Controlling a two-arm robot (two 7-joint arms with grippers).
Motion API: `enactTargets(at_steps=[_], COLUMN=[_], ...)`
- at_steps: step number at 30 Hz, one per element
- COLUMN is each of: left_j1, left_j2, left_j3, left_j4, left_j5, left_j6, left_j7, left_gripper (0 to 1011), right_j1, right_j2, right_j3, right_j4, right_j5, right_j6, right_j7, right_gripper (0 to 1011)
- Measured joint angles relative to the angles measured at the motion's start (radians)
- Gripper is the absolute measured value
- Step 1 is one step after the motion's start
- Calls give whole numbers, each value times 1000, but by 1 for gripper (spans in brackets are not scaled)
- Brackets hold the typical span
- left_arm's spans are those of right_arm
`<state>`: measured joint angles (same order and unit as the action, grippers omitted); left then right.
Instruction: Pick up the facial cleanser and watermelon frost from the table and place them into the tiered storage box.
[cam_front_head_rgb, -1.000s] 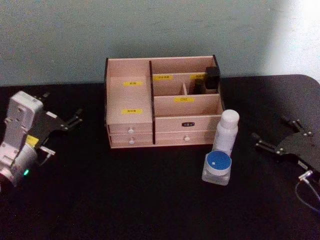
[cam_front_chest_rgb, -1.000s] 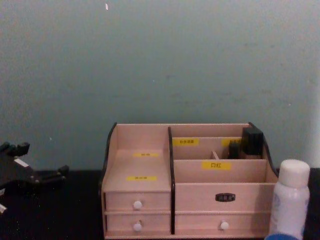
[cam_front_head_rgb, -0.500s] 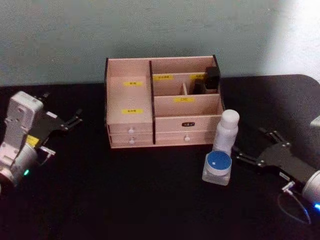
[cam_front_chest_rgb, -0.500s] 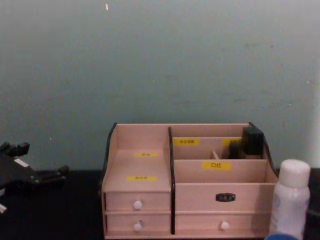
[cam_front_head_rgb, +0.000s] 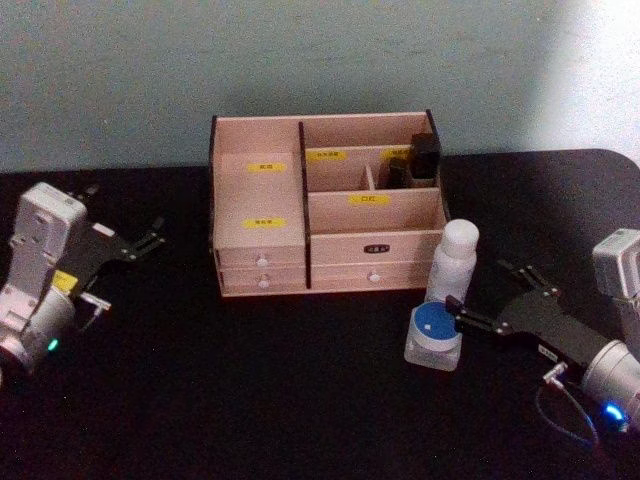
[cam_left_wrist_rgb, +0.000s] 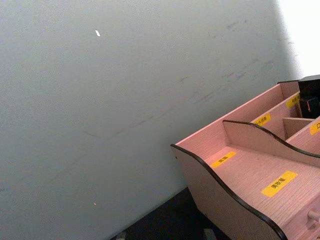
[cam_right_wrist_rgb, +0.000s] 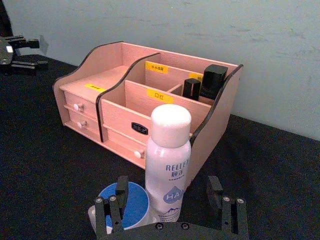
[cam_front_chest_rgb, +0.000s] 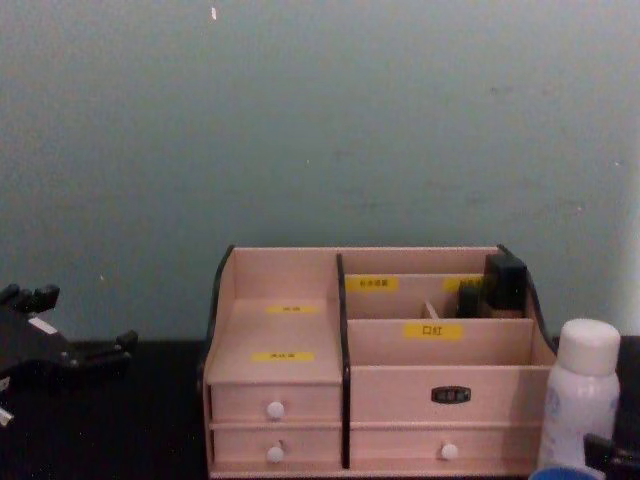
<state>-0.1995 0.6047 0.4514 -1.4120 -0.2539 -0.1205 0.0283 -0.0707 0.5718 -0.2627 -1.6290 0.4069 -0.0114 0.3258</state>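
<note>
Black table (cam_front_head_rgb: 300, 410) is carrying everything. The box (cam_front_head_rgb: 262, 245) is standing at the table's far middle, drawers facing the robot. The left gripper (cam_front_head_rgb: 152, 236) is sitting idle well left of the box, fingers spread. The right gripper (cam_front_head_rgb: 480, 293) is reaching in from the right, fingers released and wide apart, tips just beside bottle and jar, gripping nothing. The white bottle (cam_front_head_rgb: 453, 262) is standing upright at the box's right front corner. The blue-lidded jar (cam_front_head_rgb: 434, 335) is sitting just in front of the bottle. Two dark containers (cam_front_head_rgb: 420, 160) are standing in the box's rear right compartment.
</note>
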Motion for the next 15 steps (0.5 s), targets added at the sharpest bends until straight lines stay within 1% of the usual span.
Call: enactTargets(at_steps=[5,15], left_j1=[0,0], left_j2=[0,0], left_j3=[0,0], left_j4=[0,0], left_j5=[0,0], left_j6=[0,0], left_j7=[0,0], left_gripper=[1001,1001], right_j1=[21,56], right_j2=[-29,-64], right_j3=[0,4], right_j4=[34,78], right_j5=[-19,-38], right_j6=[-7,-14], right_j7=[7,32], right_gripper=[1002,1003])
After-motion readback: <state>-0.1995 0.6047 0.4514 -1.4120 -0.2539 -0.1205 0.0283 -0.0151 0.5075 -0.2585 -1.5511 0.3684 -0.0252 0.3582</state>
